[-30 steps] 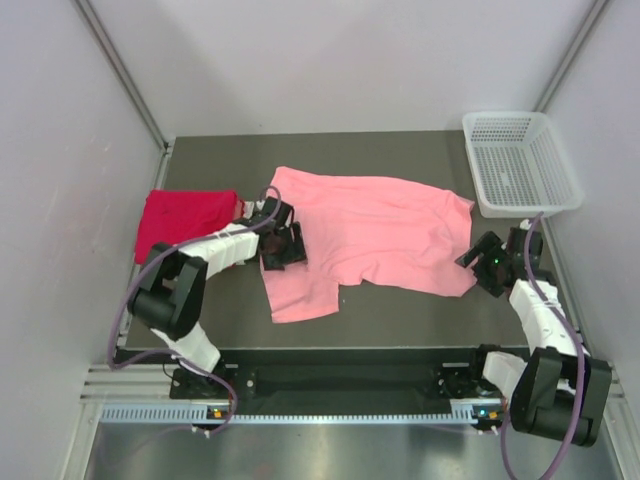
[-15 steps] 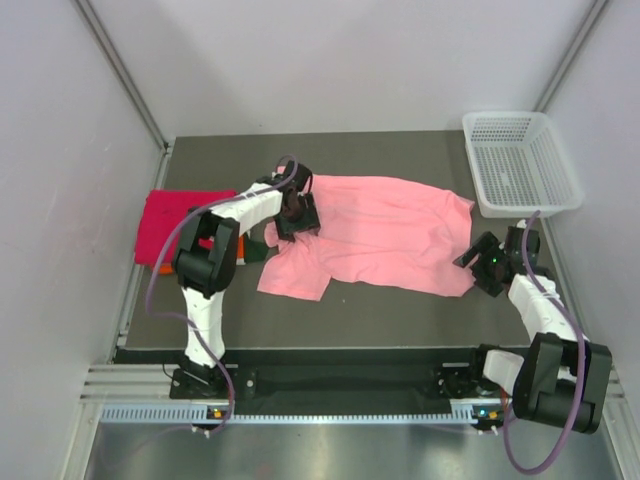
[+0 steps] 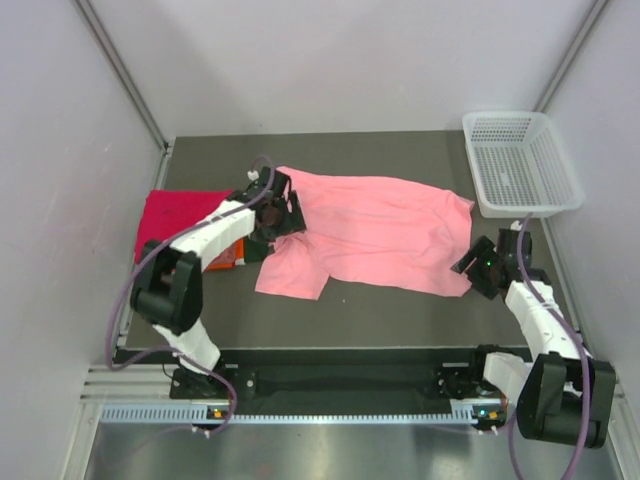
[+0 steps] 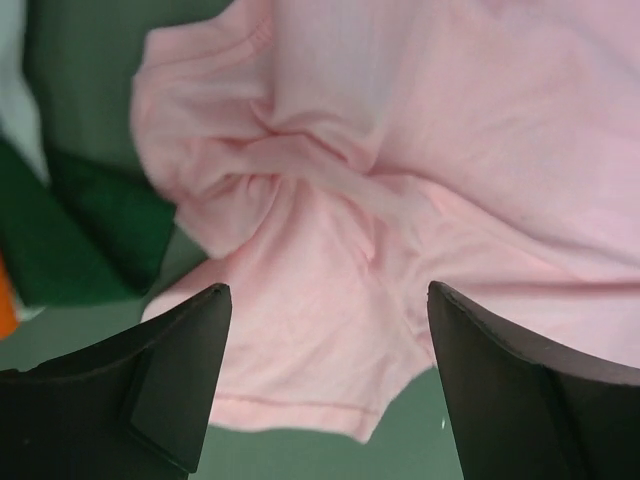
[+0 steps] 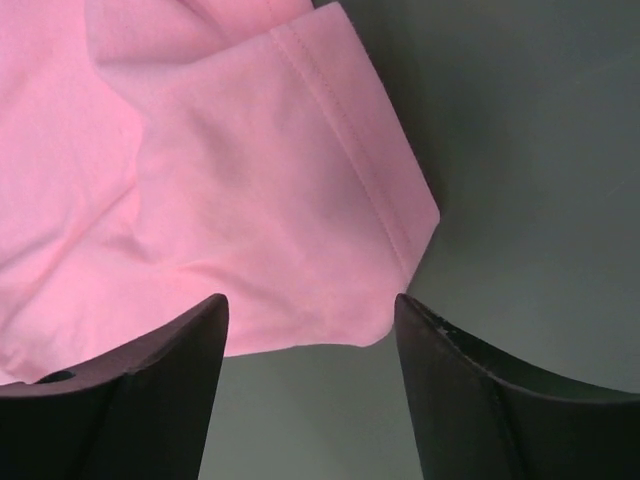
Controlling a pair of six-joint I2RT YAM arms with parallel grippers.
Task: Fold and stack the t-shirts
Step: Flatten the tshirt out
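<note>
Jaws wide and empty, the left gripper point(image 3: 277, 214) backs off the pink t-shirt point(image 3: 385, 228) at its bunched left edge while the right gripper point(image 3: 479, 268) hangs open over the lower-right hem, so folding is barely begun.

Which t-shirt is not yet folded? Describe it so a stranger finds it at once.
Start at the dark table. Across its middle lies a light salmon-pink t-shirt, spread out and wrinkled. Unlike the magenta-red t-shirt at the left edge, folded into a rectangle, it is pale and unfolded.

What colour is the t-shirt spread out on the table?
The t-shirt is light salmon-pink; the top external view shows it best.
</note>
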